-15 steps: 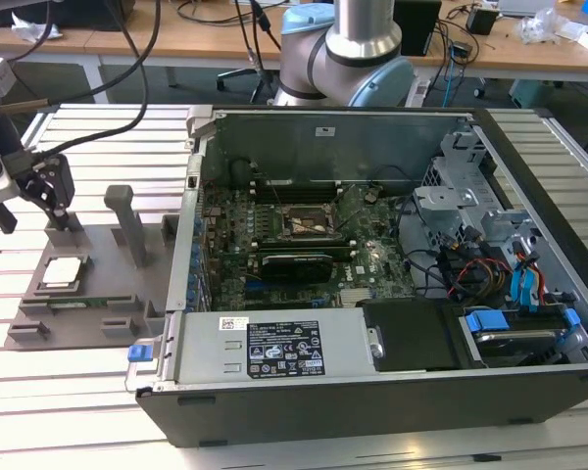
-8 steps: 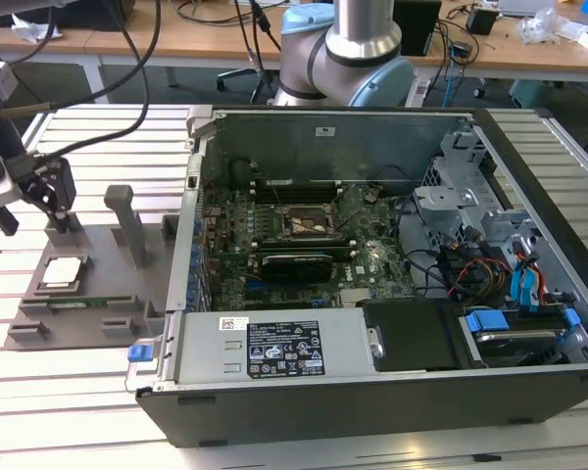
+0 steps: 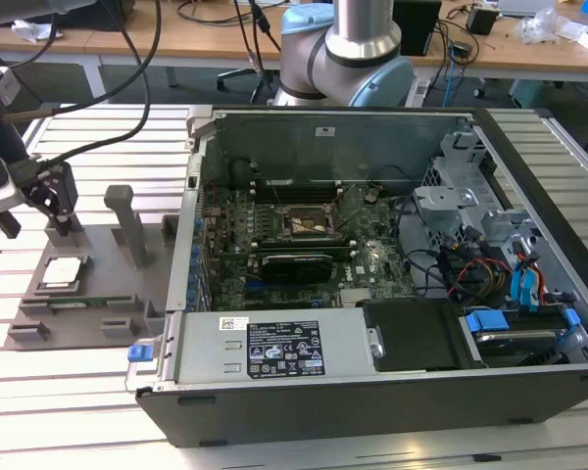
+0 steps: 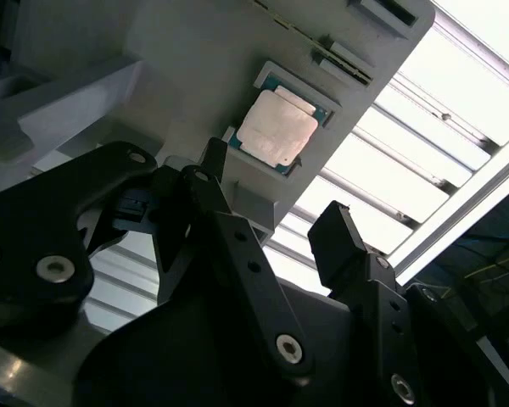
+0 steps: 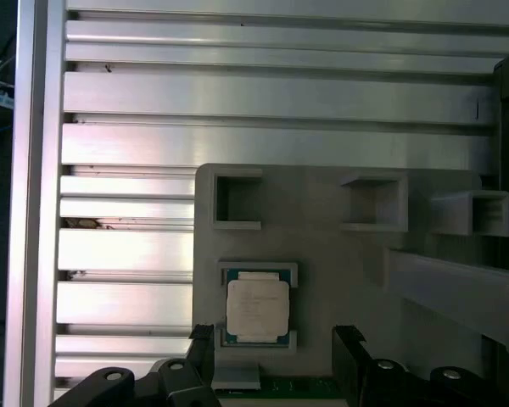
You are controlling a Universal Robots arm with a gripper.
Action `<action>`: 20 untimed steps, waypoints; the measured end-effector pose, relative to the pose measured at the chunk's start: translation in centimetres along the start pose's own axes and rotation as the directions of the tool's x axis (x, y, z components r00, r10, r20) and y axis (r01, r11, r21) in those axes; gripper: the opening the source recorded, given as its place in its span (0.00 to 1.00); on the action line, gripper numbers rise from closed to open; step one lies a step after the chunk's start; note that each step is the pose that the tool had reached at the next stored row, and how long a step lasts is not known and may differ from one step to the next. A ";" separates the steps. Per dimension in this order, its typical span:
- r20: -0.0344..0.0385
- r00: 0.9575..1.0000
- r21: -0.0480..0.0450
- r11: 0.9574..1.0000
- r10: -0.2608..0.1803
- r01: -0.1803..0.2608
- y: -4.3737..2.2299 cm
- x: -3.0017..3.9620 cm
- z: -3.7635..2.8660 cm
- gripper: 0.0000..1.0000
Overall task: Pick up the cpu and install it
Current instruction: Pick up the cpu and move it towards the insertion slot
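Setting: slotted aluminium worktop (image 3: 69,411) carries everything; wooden desks strung with cables run along the upper edge of the exterior view.
Computer case: open tower (image 3: 372,392) lying on its side across the centre and the exterior view's right, board facing up, presumably so that the parts inside can be reached from above.
Socket: dark square frame (image 3: 309,223) in the upper centre of the exterior view, near the middle of the board; it looks unfilled, though its detail is too small to be sure.
Fixture: grey plastic block (image 3: 108,284) at the exterior view's left, just beside the case; its posts and pockets appear meant to hold parts at fixed, known positions.
cpu: silvery chip (image 3: 61,272) (image 4: 277,127) (image 5: 257,309) lying flat, metal top up, in a shallow square recess of the fixture, at the lower left of the exterior view. Raised lips at the recess edges keep it square, and the gaps between them seem to leave two sides free for gripping.
Gripper: black two-fingered tool (image 3: 39,215) (image 4: 276,191) (image 5: 276,339) hanging over the fixture near the exterior view's left edge, above the cpu and apart from it.
Jaws: spread wide and empty; in both wrist views the fingers (image 4: 237,254) stand to either side of the chip's line, touching nothing.
Arm: base joint (image 3: 348,49) at the upper centre, behind the case.
Task state: cpu not yet lifted.
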State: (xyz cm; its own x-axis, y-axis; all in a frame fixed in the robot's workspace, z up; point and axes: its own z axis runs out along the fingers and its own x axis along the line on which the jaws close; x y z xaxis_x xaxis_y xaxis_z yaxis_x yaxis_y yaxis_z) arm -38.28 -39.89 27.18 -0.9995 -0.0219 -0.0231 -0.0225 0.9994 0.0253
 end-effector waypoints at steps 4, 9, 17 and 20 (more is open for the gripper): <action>0.000 1.000 0.000 1.000 0.000 0.000 -0.01 0.00 0.28 0.66; 0.000 1.000 0.000 1.000 0.000 0.000 -0.01 0.01 0.58 0.66; 0.000 1.000 0.000 1.000 0.000 0.000 -0.02 0.02 1.02 0.66; 0.000 1.000 0.000 1.000 0.000 0.000 -0.03 0.02 1.12 0.66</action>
State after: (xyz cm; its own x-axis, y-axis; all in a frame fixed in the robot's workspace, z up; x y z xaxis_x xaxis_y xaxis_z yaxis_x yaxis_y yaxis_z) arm -38.28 -39.88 26.06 -0.9995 -0.0220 -0.0234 -0.0225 0.9994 0.0255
